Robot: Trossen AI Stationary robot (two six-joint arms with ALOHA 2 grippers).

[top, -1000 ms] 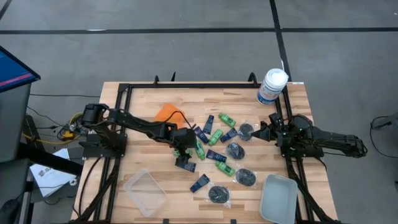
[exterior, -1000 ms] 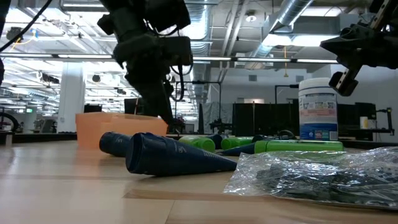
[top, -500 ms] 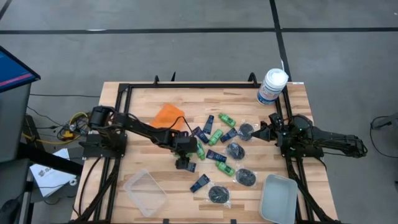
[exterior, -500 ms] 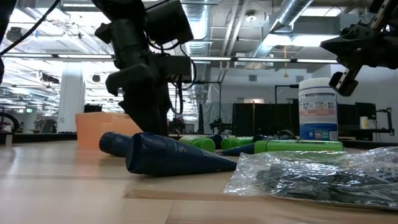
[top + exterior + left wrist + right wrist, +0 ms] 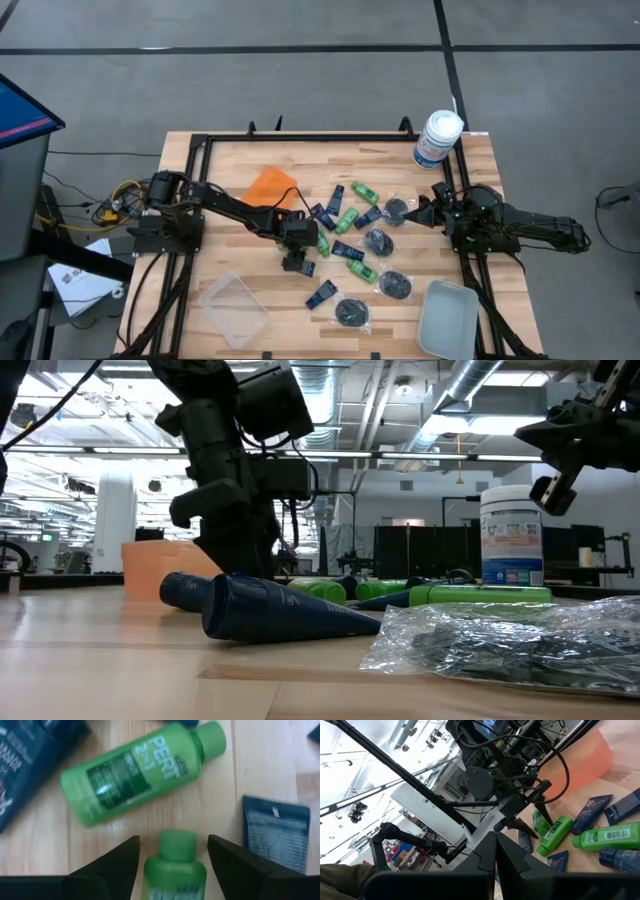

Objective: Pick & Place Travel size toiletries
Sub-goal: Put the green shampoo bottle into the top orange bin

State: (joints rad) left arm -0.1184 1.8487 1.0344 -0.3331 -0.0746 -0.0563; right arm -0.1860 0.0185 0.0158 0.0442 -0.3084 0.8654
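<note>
A small green bottle (image 5: 173, 865) lies on the bench (image 5: 230, 170) directly between the left gripper's (image 5: 172, 851) fingers (image 5: 112, 865), its cap pointing away from the wrist. The fingers are spread, one on each side of the bottle's shoulders and not yet touching it. It looks light, stiff and smooth, so it would probably slip if pinched on the tapering cap; the flat-sided body just behind the cap seems the better hold. A second green bottle (image 5: 142, 772) lies crosswise just beyond the fingertips, a navy tube (image 5: 276, 830) lies just outside one finger, and more navy tubes sit beyond the other finger. In the high view this cluster sits mid-bench beside an orange container (image 5: 268, 186).

The left arm reaches low across the bench with its wrist bent straight down over the bottle. The right gripper (image 5: 416, 213) waits at the bench's far side from the left arm, fingers pressed together, holding nothing.
</note>
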